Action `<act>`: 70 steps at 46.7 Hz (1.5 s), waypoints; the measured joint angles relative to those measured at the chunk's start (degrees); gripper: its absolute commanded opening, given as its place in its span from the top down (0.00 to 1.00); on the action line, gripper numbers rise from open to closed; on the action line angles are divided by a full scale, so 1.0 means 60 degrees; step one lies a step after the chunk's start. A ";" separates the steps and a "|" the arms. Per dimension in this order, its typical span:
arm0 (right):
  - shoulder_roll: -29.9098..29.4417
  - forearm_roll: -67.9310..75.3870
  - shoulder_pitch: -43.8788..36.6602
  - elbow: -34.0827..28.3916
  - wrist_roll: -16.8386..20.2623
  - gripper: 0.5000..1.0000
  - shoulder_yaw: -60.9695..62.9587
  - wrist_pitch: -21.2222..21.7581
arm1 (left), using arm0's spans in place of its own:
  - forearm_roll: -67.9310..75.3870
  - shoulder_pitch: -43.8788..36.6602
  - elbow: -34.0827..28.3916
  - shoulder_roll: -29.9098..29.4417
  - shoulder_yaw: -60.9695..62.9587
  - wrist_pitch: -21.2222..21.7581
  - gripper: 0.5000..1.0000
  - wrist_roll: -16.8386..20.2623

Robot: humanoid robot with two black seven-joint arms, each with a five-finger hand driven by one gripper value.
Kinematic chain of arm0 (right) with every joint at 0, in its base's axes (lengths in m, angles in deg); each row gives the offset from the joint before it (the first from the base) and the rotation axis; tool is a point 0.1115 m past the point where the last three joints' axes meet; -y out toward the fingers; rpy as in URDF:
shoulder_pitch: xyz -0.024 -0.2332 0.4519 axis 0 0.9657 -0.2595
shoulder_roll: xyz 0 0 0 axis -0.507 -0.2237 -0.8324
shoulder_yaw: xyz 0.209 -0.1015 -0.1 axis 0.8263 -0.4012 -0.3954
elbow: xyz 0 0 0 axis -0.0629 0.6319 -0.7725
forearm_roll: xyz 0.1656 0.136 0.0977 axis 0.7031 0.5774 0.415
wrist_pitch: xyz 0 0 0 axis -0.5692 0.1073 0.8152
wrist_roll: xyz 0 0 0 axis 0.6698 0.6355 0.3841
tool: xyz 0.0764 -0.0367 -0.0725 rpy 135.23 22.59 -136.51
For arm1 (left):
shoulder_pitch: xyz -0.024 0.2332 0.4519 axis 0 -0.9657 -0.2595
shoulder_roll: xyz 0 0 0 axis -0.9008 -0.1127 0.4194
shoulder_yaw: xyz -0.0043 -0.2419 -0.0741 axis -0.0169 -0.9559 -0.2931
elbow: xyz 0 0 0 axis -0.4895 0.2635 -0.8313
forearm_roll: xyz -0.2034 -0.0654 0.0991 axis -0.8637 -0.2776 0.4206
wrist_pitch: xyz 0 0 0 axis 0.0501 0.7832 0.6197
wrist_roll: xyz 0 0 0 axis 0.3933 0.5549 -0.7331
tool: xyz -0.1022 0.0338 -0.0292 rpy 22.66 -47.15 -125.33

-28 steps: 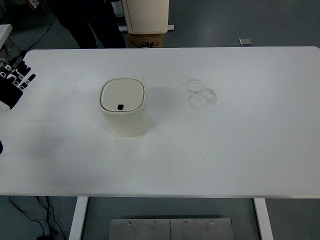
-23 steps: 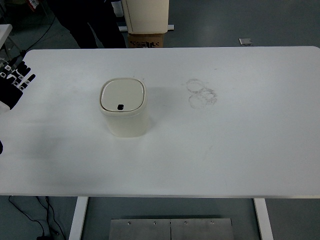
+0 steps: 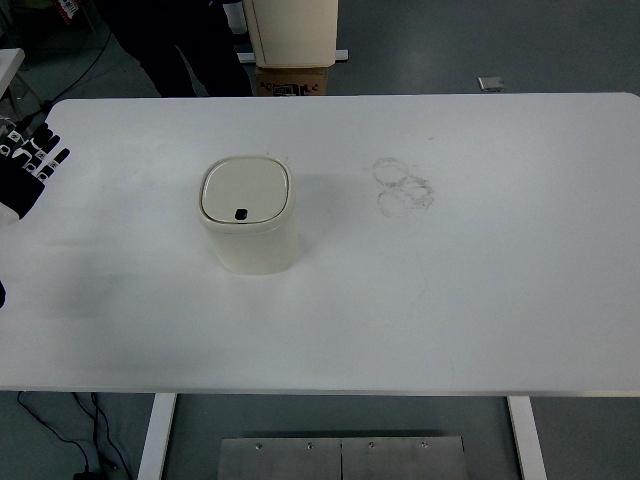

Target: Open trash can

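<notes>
A small cream trash can stands upright on the white table, left of centre. Its lid is closed, with a small black button near the front edge of the lid. My left hand shows at the far left edge, black with white markings, fingers extended and holding nothing. It is well to the left of the can and apart from it. The right arm is out of view.
Faint ring marks stain the table right of the can. A cream box-like unit on a cardboard box stands beyond the far edge. A person's dark legs show at the back left.
</notes>
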 measured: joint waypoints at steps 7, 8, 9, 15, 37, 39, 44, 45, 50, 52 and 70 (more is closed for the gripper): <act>0.0000 -0.0001 0.0000 0.0000 0.0000 0.02 0.0000 0.0000 | -0.0011 0.0022 0.0000 -0.0001 0.0011 0.0037 0.00 0.0000; 0.0000 -0.0002 0.0000 0.0000 0.0000 0.02 0.0000 0.0000 | -0.0003 0.0022 0.0000 -0.0001 0.0012 0.0045 0.00 0.0000; 0.0000 -0.0002 0.0000 0.0000 0.0000 0.02 0.0000 0.0000 | 0.0002 0.0022 0.0000 -0.0001 0.0021 0.0059 0.00 0.0000; 0.0000 -0.0002 0.0000 0.0000 0.0000 0.02 0.0000 0.0000 | 0.0012 0.0021 0.0000 -0.0001 0.0037 0.0061 0.00 0.0000; 0.0000 -0.0002 0.0000 0.0004 0.0000 0.02 0.0000 0.0000 | 0.0038 0.0181 -0.0002 -0.0012 0.0064 0.0164 0.00 -0.0029; 0.0000 -0.0002 0.0000 0.0003 -0.0001 0.02 0.0000 0.0000 | 0.0049 0.0182 0.0007 -0.0053 0.0082 0.0206 0.00 -0.0029; 0.0000 -0.0004 0.0000 0.0001 0.0000 0.02 0.0001 0.0000 | 0.0105 0.0193 0.0039 -0.0080 0.0189 0.0327 0.00 -0.0030; 0.0000 -0.0004 0.0000 0.0001 0.0000 0.02 0.0001 0.0000 | 0.0110 0.0209 0.0067 -0.0090 0.0248 0.0341 0.00 -0.0030; 0.0000 -0.0001 0.0000 0.0002 0.0001 0.02 0.0000 0.0000 | 0.0117 0.0517 0.0090 -0.0182 0.0748 0.0371 0.00 -0.0033; 0.0000 0.0000 -0.0001 0.0001 0.0000 0.02 0.0000 0.0000 | 0.0117 0.0692 0.0096 -0.0242 0.1106 0.0454 0.00 -0.0033; 0.0000 0.0000 0.0002 0.0002 0.0002 0.02 0.0000 0.0000 | 0.0099 0.2439 0.1640 -0.1318 0.4180 0.1524 0.00 -0.0057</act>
